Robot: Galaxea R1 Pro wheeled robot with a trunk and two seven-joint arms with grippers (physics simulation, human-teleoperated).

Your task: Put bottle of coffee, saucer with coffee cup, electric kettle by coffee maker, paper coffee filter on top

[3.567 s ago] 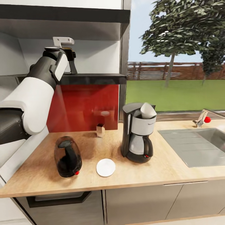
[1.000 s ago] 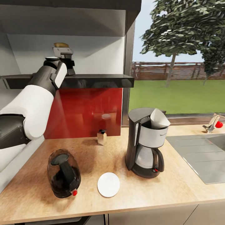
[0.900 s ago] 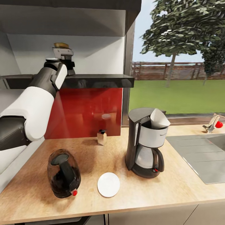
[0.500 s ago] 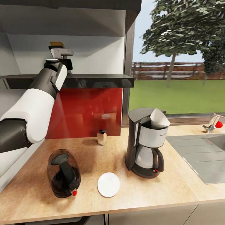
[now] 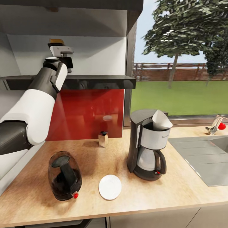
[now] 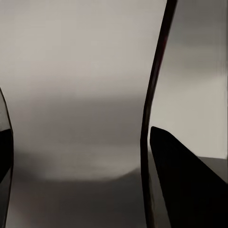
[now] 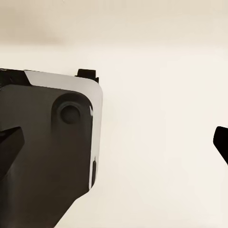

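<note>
Two dark fingertips (image 7: 10,142) sit wide apart, a grey-and-white robot housing (image 7: 52,142) between them toward nine o'clock.

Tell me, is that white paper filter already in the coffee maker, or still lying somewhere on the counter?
Already in: the paper filter stands as a cone in the top of the coffee maker.

Bright, even daylight from the window (image 5: 180,63) — soft shadows on the countertop (image 5: 177,190), wrist views blurred.
</note>
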